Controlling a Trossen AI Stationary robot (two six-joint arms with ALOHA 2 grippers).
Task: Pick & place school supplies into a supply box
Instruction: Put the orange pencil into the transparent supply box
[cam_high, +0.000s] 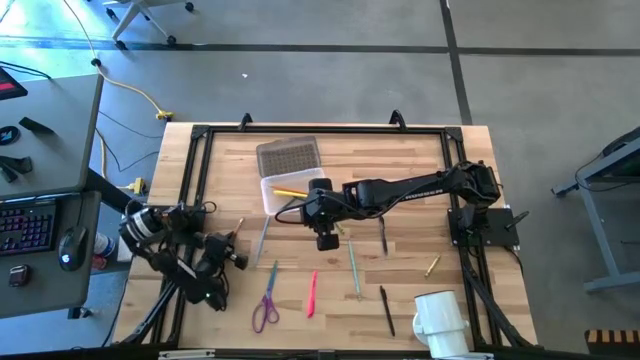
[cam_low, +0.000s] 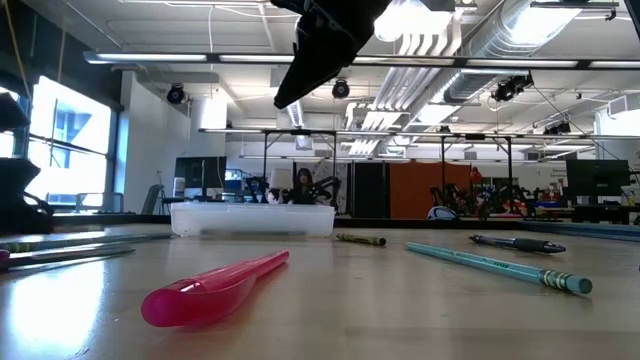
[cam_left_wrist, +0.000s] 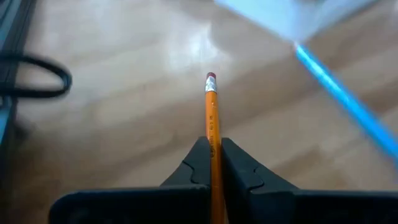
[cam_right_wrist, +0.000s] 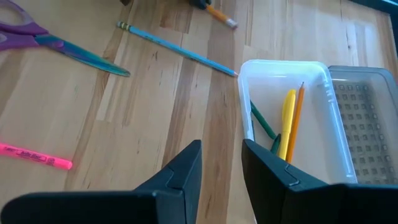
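My left gripper (cam_high: 233, 246) is at the table's left, shut on an orange pencil (cam_left_wrist: 211, 118). My right gripper (cam_right_wrist: 221, 152) hangs open above the table beside the supply box's near end, with nothing between its fingers. The clear supply box (cam_right_wrist: 292, 118) holds a yellow pen (cam_right_wrist: 287, 124), an orange pencil (cam_right_wrist: 297, 118) and a green pen (cam_right_wrist: 262, 124). Flat on the table lie purple-handled scissors (cam_high: 265, 302), a pink pen (cam_high: 311, 293), a blue pencil (cam_right_wrist: 177, 46), a teal pencil (cam_high: 353, 268) and two black pens (cam_high: 386, 310). My left gripper pinches the orange pencil's shaft (cam_left_wrist: 213, 146) between its two fingers. The pencil lies along the fingers, and its eraser end (cam_left_wrist: 211, 78) sticks out ahead of them. The pencil's other end is hidden behind the gripper. Whether the eraser end touches the table, I cannot tell.
A flat grey textured rectangle (cam_high: 288, 157) lies just beyond the box. A white mug (cam_high: 440, 322) stands at the near right corner. A short yellow piece (cam_high: 432, 265) lies right of the teal pencil. A black frame (cam_high: 200, 135) borders the table.
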